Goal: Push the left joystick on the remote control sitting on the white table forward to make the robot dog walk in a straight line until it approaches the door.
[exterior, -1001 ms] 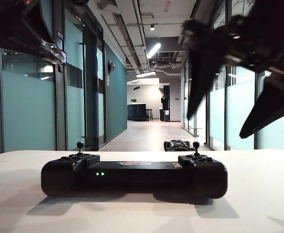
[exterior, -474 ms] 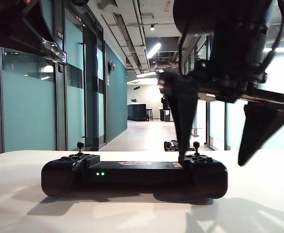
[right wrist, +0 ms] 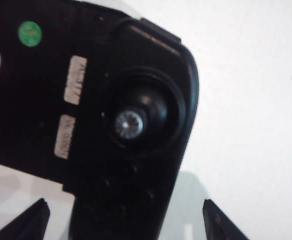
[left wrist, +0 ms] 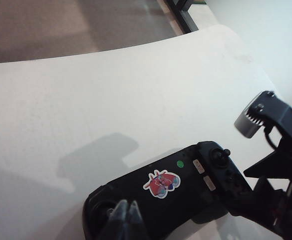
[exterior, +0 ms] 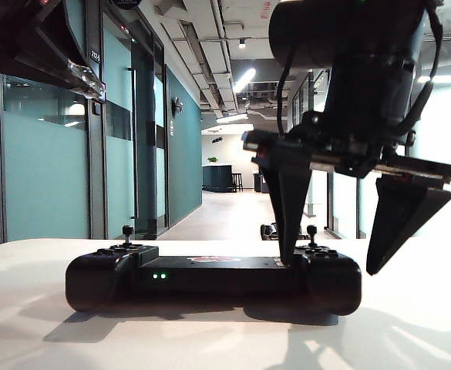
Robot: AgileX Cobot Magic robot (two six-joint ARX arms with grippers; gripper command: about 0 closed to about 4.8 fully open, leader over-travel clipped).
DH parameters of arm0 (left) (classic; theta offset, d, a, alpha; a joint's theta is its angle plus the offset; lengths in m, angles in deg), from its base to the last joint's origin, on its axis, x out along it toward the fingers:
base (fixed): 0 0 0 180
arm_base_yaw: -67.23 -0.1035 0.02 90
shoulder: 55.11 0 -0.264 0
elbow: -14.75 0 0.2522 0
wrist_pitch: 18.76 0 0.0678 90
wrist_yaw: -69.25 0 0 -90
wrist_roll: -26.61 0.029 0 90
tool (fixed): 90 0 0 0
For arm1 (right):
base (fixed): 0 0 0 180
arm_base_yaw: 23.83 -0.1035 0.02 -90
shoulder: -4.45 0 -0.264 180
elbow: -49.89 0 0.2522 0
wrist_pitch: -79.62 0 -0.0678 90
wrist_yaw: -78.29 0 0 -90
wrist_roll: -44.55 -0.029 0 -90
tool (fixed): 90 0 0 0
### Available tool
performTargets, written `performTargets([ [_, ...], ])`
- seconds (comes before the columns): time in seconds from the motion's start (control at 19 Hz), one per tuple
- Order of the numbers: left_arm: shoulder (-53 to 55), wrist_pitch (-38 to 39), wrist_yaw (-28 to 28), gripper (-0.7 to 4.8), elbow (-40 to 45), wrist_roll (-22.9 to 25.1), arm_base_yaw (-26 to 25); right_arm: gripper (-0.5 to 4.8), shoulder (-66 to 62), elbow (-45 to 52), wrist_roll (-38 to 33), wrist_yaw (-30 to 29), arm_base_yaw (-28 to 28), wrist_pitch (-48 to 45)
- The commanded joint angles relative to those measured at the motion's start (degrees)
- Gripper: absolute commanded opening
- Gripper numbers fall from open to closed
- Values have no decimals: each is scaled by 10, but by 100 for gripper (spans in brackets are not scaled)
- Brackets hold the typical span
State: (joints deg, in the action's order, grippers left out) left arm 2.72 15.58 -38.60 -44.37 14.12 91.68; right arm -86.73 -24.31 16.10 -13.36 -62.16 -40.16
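A corridor with teal glass partitions, a dark door frame at the left of the frame and ceiling strip lights recedes behind the white desk (exterior: 410, 324), whose matte top fills the lower part of the exterior view. The remote control (exterior: 210, 279) lies across the lower centre, two green lights glowing on its front face left of centre; a red-and-white cartoon sticker (left wrist: 161, 183) and a round green dot sit on its flat middle bar. Two pale labels beside the right-hand stick (right wrist: 129, 124) are too blurred to read. The left joystick (exterior: 126, 231) stands upright at the lower left, untouched. Beyond the desk edge, low in the centre-right, the robot dog (exterior: 270, 230) lies on the corridor floor, largely hidden behind the right claw (exterior: 334, 260). That claw hangs spread wide over the controller's right end, one finger just before the right stick, the other off the end. The left claw (left wrist: 125, 220) hovers above the controller's left half; its tips are closed together.
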Motion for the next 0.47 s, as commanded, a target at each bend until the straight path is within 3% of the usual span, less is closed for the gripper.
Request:
performTargets([
  [0.05, -2, -5, -4, -5, -3, 1, 0, 418, -7, -3, 4, -3, -2, -4],
  [0.32, -2, -5, -4, -5, -3, 2, 0, 416, -29, -1, 4, -13, -4, -4],
  [0.47, -2, -5, -4, -5, -3, 2, 0, 298, -39, -2, 3, -12, -4, -4],
])
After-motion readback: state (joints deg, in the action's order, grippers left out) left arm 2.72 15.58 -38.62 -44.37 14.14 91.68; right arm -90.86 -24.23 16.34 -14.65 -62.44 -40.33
